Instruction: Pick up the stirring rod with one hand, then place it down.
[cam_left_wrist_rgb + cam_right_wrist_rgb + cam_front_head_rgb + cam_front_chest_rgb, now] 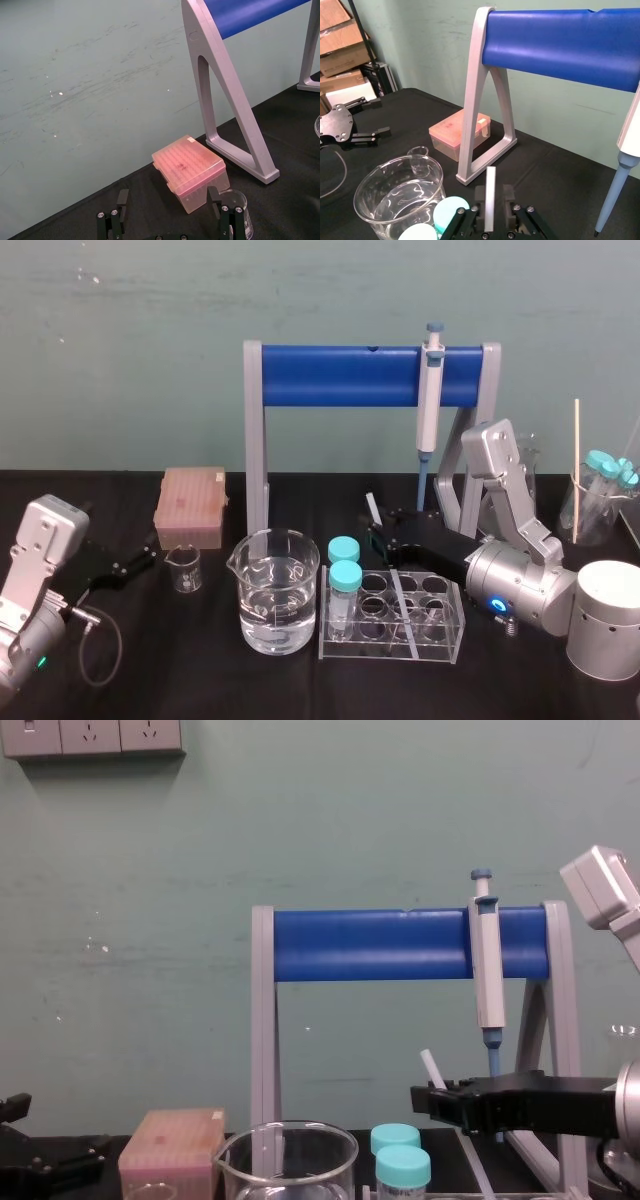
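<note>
Our right pincer (378, 538), mid-frame in the head view, is closing on the stirring rod (372, 508). The rod pokes up tilted at the tube rack (392, 648). Our left pincer (148, 558) rests released at lower left, since one hand suffices.

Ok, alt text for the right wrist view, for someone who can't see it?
The right gripper is closing on the whitish stirring rod between its fingers. Beyond lie a beaker of water, a pink tip box, the blue-barred rack and the parked left gripper.
</note>
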